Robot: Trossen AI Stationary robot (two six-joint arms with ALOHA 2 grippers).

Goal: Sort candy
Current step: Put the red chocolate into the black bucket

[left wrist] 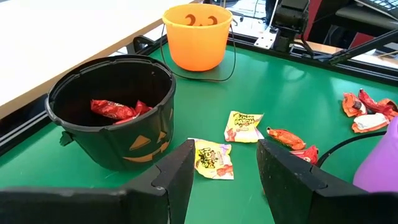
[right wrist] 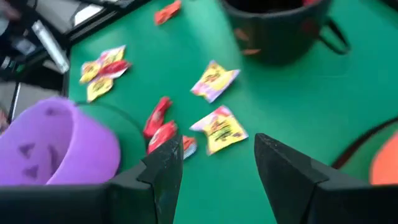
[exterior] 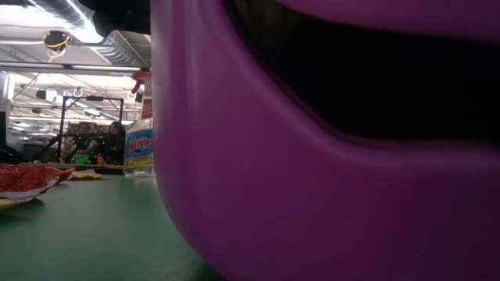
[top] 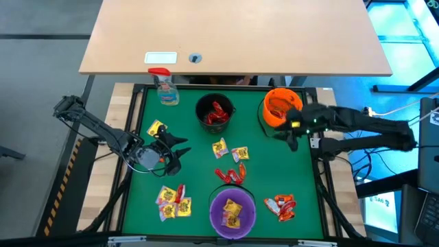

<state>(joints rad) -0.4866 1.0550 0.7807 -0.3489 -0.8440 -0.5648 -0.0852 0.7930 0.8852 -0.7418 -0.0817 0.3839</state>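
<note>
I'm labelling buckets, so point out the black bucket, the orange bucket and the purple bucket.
black bucket point(left wrist: 93, 134), left wrist view, front wall.
orange bucket point(left wrist: 196, 46), left wrist view, front wall.
purple bucket point(top: 218, 204), high view, upper left rim.

In the low view the purple bowl point(exterior: 312, 156) fills most of the frame, hiding the bench behind; the red candy point(exterior: 23, 181) is cut off at the left edge.
</note>
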